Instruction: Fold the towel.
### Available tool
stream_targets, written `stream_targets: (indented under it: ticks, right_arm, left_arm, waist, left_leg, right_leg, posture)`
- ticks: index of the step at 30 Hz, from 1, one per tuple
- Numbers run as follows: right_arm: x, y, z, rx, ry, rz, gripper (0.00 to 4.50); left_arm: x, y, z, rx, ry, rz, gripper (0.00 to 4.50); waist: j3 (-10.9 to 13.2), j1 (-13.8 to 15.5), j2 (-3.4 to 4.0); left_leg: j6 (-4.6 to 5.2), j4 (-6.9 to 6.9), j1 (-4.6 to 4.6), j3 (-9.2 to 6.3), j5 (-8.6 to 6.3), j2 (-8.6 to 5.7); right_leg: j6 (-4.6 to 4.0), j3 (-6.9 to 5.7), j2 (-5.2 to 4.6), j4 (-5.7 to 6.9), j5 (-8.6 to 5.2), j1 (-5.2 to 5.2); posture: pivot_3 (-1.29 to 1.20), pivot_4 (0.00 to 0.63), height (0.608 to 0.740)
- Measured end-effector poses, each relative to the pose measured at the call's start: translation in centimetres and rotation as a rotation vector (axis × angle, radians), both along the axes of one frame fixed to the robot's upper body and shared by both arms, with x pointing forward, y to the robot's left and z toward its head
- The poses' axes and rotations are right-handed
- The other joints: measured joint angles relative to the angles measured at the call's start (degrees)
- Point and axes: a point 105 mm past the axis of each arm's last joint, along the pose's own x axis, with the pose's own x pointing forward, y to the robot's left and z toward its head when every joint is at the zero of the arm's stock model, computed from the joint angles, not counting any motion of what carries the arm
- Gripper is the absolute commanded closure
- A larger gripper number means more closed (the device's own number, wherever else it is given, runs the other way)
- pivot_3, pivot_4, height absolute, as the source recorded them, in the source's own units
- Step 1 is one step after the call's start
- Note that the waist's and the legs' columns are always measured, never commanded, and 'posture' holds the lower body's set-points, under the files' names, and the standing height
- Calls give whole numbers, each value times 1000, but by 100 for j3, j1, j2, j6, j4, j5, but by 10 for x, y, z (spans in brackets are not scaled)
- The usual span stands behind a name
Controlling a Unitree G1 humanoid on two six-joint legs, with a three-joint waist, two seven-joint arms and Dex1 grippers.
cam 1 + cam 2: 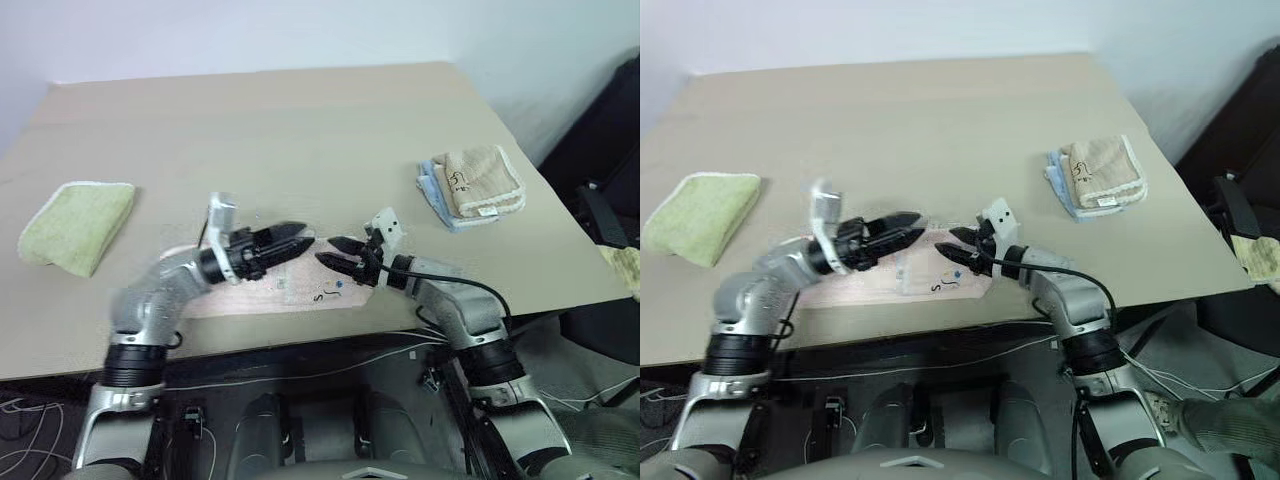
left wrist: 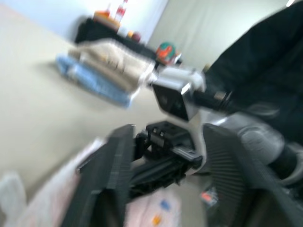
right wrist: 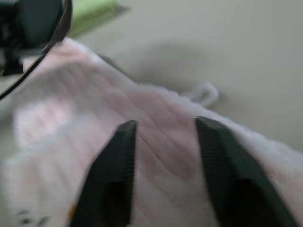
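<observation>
We see towel (image 1: 300, 290) at lower centre: soft, light, limp terry. Left gripper (image 1: 290, 242) and right gripper (image 1: 335, 255) both apart, empty. We'd pinch stitched edge corners.

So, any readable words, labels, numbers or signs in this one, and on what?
None can be read.
Pink towel: small dark printed mark near its front edge, too small to read.
Tan towel on the blue towel: small dark mark, too small to read.
Green towel: no print visible.
</observation>
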Motion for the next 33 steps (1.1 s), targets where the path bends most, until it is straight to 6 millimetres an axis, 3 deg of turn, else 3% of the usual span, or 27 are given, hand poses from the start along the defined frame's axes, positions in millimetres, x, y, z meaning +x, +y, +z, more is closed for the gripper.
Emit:
stream_targets:
  ticks: [3,4,11,13,16,19,25,28,33]
  right_arm:
    - [-7,1,20,1,-46,72,243]
    - [-10,1,25,-4,-63,96,21]
    - [-14,1,39,-83,-126,196,21]
    - [-20,4,41,-125,-152,258,21]
    - [-21,5,39,-149,-160,281,21]
    - [-20,13,34,-159,-172,298,21]
    - [-18,20,27,-164,-172,316,21]
    - [-16,21,26,-173,-180,321,21]
    - [-15,26,30,-167,-198,333,21]
  left_arm:
    - [-7,25,11,34,9,47,0]
    - [-11,32,12,53,17,62,0]
    - [-30,88,17,111,75,263,0]
    - [-50,126,0,165,168,483,0]
    - [-67,152,-5,127,273,623,0]
    - [-92,164,-19,66,393,718,0]
    - [-123,174,-48,30,631,826,0]
    - [-127,174,-54,26,682,853,0]
    - [-112,173,-51,-71,685,857,0]
  waist:
    - [2,13,2]
    - [2,13,2]
    - [7,67,1]
    - [10,-31,-3]
    - [10,-5,-5]
    - [10,-22,-4]
    - [9,22,-7]
    - [9,18,-7]
    - [8,13,-6]
  left_leg:
    - [-2,-6,6,-2,0,4]
    - [-3,-6,7,-2,-1,5]
    - [-26,-6,6,-6,-10,5]
    - [-32,-24,-6,15,-15,7]
    - [-34,-25,-12,13,-15,9]
    - [-35,-26,-12,18,-16,10]
    - [-36,-28,-39,15,-17,13]
    - [-37,-28,-65,16,-17,11]
    - [-37,-35,-70,17,-17,9]
  right_leg:
    - [-3,-2,7,0,-3,0]
    - [-4,-1,6,-2,-3,1]
    - [-17,-7,0,-20,-9,-18]
    - [-18,15,-4,-27,-9,-25]
    - [-22,14,-1,-22,-11,-58]
    - [-23,18,-10,-24,-11,-63]
    - [-27,18,-22,-22,-8,-97]
    - [-29,17,-25,-23,-7,-120]
    - [-29,17,-23,-25,-7,-127]
  posture:
    - [0,150,740]
    - [0,150,740]
    - [0,150,740]
    - [0,150,740]
    - [0,150,740]
    - [0,150,740]
    - [0,150,740]
    - [0,150,740]
    - [0,150,740]
